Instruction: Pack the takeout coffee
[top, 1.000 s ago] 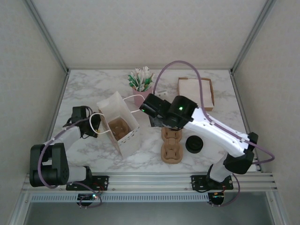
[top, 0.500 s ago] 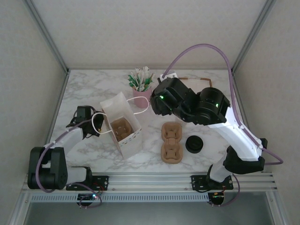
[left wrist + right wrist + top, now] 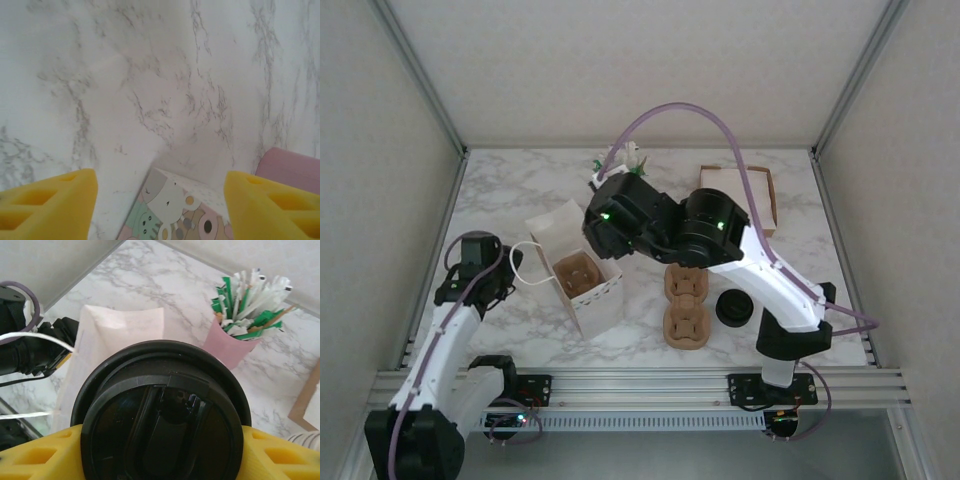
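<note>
Bagging the takeout coffee [image 3: 165, 425]
Our right jaws clasped it, left jaws gaped; it needed lowering into the bag [image 3: 603, 302] at seven o'clock.

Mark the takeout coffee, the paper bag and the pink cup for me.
takeout coffee [image 3: 165, 425], right wrist view, centre of its black lid.
paper bag [image 3: 557, 232], top external view, its raised back flap.
pink cup [image 3: 232, 342], right wrist view, its pink side wall.
</note>
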Controlling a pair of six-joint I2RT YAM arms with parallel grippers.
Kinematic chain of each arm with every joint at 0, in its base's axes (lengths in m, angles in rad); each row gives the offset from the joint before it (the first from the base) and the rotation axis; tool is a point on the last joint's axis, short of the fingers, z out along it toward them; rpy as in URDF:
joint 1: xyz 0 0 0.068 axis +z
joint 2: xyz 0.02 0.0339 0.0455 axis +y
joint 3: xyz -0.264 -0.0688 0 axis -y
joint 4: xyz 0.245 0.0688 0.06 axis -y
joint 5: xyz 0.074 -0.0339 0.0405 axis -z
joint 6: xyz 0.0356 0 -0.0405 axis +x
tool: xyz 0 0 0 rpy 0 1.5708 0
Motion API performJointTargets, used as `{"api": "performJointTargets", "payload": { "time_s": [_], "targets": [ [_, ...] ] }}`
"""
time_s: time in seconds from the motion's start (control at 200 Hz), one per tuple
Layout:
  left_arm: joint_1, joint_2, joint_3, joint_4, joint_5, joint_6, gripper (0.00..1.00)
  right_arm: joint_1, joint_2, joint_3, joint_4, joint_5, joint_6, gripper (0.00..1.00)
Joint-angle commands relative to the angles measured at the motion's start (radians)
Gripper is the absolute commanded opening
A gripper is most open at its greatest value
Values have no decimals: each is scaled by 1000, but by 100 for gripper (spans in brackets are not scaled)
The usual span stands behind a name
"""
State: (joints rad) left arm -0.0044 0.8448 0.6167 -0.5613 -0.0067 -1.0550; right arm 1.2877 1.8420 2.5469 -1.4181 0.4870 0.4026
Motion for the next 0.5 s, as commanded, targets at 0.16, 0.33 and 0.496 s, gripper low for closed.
{"api": "performJointTargets", "payload": {
  "time_s": [0.16,0.33,0.496],
  "targets": [
    [6,-156,-94,-124,99,-9,49,40,20,45,39,-34,-31,62],
    [-39,-163,-129,-91,221,35,43,45,42,47,45,-57,-33,62],
    [-156,-119,-125,-136,214,22,39,44,78,47,32,-71,-31,63]
  ]
}}
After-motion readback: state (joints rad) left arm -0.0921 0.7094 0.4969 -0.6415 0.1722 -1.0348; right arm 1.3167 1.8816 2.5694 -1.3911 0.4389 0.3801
